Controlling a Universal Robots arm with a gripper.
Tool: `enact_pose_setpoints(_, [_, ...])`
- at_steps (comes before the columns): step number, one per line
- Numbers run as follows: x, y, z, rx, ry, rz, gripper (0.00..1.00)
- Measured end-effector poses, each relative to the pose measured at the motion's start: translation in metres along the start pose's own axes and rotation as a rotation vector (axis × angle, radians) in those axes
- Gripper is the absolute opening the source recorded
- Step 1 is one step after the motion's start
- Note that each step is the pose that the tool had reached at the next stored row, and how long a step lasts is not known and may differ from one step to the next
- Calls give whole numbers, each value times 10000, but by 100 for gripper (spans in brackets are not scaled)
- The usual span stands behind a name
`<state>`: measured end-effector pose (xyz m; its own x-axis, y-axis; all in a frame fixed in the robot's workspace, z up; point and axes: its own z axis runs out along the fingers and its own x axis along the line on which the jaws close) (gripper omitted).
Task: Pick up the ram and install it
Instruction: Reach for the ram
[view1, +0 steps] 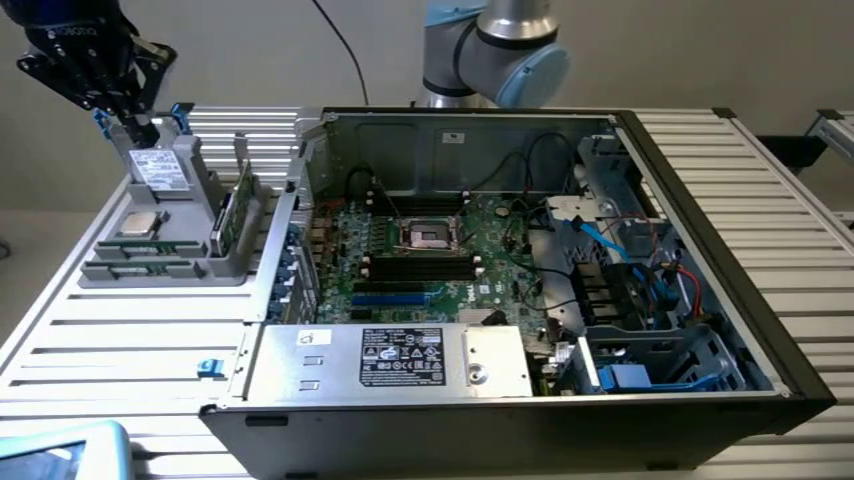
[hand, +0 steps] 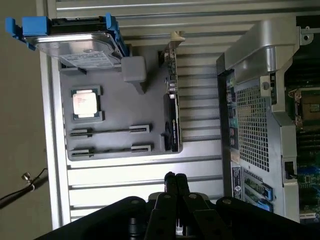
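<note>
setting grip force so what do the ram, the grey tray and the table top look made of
The ram: green circuit board, likely fibreglass laminate, matte, standing on edge. The grey tray: seemingly moulded or printed plastic; even matte grey, no glare. The table top: probably aluminium; silvery ribbed slats with soft sheen.

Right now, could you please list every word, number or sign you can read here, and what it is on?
Only "ROBOTIQ" on the gripper can be read letter for letter.
The power supply label: print and logos, too small to read.
The drive label: blurred.
The processor chip: markings blurred.
The case rear stickers: too small to read.
The ram: no legible text.
</note>
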<state>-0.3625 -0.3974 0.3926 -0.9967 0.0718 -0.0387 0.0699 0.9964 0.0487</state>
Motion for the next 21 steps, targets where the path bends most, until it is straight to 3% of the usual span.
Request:
enact_pose_setpoints(6, [276, -2, 41, -2, -12, 0, 11])
enact_pose_setpoints(12, [481, 123, 77, 1, -11, 1, 11])
enact_pose_setpoints(17, [703, 156, 90, 0, -13, 0, 11])
enact_pose_setpoints(21, [732, 156, 91, -1, -14, -2, 11])
